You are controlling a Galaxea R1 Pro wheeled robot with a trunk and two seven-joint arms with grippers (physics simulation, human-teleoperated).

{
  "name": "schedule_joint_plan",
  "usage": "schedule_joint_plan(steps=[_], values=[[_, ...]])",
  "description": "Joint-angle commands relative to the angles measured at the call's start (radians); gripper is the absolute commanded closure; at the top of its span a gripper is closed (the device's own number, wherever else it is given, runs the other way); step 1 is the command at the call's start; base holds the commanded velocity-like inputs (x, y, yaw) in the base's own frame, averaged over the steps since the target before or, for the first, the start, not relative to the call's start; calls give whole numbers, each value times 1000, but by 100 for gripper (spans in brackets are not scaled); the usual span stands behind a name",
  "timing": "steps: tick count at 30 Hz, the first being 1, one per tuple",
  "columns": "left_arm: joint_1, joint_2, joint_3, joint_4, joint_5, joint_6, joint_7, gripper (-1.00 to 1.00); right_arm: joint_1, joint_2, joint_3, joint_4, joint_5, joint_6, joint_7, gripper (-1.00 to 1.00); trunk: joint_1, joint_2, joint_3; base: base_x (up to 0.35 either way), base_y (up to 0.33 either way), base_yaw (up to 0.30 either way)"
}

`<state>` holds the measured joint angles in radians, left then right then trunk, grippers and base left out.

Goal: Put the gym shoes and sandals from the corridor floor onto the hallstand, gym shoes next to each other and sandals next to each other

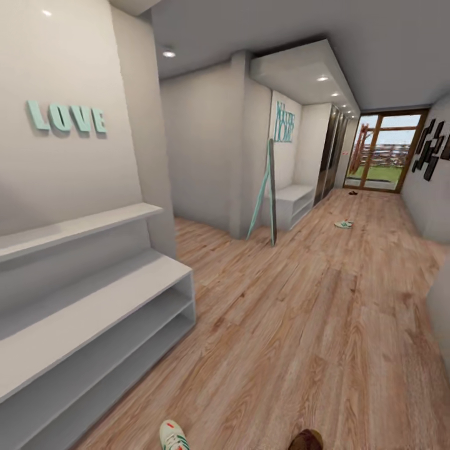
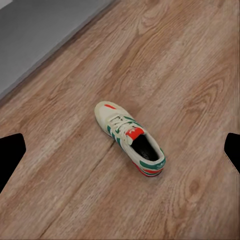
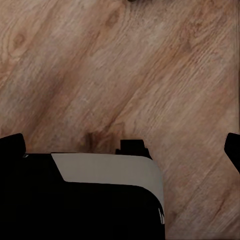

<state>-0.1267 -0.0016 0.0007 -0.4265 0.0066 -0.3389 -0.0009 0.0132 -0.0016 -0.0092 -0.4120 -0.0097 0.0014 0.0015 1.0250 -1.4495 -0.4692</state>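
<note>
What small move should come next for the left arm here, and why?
Probably lower the left gripper straight down toward the sneaker. In the left wrist view the shoe lies alone on the wood floor, roughly centred between the two dark fingertips, which stand wide apart and hold nothing. The grey rack stands close by, its shelves bare.

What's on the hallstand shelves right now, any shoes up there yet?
No shoes on the visible part of the hallstand: its bench top and upper shelf look bare. The open lower shelves' interiors are mostly hidden. Two gym shoes lie on the corridor floor.
</note>
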Motion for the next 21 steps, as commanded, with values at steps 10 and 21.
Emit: schedule_joint_plan(steps=[10, 21], values=[[-1, 5, 2, 0, 2, -3, 1, -100, 1, 0, -1, -2, -1, 0, 0, -100, 0, 0, -1, 0, 0, -300], [-1, 6, 1, 1, 2, -3, 2, -100, 1, 0, -2, -2, -1, 0, 0, -100, 0, 0, -1, 0, 0, -300]])
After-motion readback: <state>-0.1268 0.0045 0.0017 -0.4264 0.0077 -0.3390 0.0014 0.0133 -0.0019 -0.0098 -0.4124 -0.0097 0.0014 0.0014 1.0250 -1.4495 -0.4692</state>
